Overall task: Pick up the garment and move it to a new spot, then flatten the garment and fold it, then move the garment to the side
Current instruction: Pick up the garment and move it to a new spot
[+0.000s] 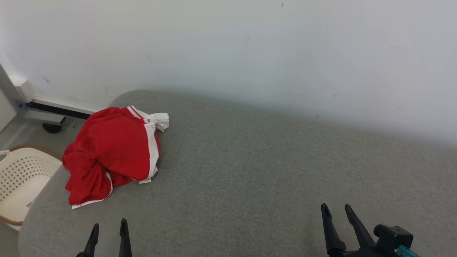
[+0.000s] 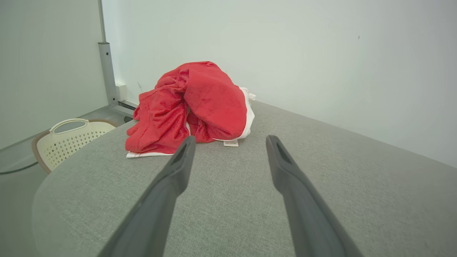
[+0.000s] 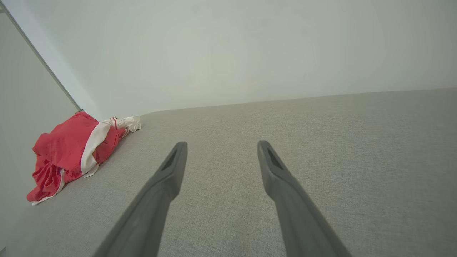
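Red garment [image 1: 110, 153] crumpled at far-left corner of grey surface [image 1: 257, 167]; heap runs near-left to far-right. L gripper [image 1: 109, 223] nearer, garment straight ahead of it. R gripper [image 1: 335, 206] well apart. Both w/ fingers spread, empty. L prob reaches.

1. Table [image 1: 257, 167]: grey woven fabric top, rounded corners, evenly lit.
2. Wall [image 1: 250, 46]: plain white, faintly scuffed, right behind the table's far edge.
3. Floor [image 1: 32, 134]: grey, showing left of the table.
4. Basket [image 1: 21, 175]: cream, perforated, brown rim, on the floor just left of the table.
5. Post [image 2: 106, 71]: grey metal, upright, beyond the table's far left corner; a black caster [image 1: 52, 127] near its base.
6. Cable [image 2: 16, 169]: dark, on the floor left of the table.
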Controlling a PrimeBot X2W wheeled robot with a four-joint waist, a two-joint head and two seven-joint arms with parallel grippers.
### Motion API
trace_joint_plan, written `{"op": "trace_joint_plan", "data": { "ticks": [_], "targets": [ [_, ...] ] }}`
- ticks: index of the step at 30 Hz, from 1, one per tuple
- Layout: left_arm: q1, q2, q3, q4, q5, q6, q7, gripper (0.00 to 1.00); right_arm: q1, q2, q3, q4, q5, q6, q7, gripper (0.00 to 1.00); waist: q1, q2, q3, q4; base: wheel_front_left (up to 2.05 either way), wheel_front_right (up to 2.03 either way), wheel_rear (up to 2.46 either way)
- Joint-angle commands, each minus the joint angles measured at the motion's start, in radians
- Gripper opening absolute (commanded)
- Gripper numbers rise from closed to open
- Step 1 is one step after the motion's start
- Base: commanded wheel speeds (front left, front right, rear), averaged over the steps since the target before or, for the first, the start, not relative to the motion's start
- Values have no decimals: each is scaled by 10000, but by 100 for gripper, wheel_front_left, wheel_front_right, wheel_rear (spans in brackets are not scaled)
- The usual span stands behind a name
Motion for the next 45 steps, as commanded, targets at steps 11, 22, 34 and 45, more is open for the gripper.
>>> {"op": "trace_joint_plan", "data": {
  "ticks": [11, 22, 34, 45],
  "targets": [
    [285, 329, 604, -470, -134, 394, -31, 100, -499, -20, 729, 263, 222, 33, -48, 100, 0, 0, 379, 2346, 0, 0, 0],
    [794, 183, 1094, -1039, -307, 621, -36, 100, -1420, -20, 1472, 829, 343, 33, -142, 100, 0, 0, 743, 2583, 0, 0, 0],
    [356, 280, 916, -843, -266, 410, 108, 100, -1658, -20, 1631, 1151, 343, 33, -266, 100, 0, 0, 838, 2623, 0, 0, 0],
    [-3345, 668, -50, 1433, -640, -168, 1900, 100, -1040, -21, 1177, 628, -154, 33, 30, 100, 0, 0, 1223, 2620, 0, 0, 0]
  ]
}}
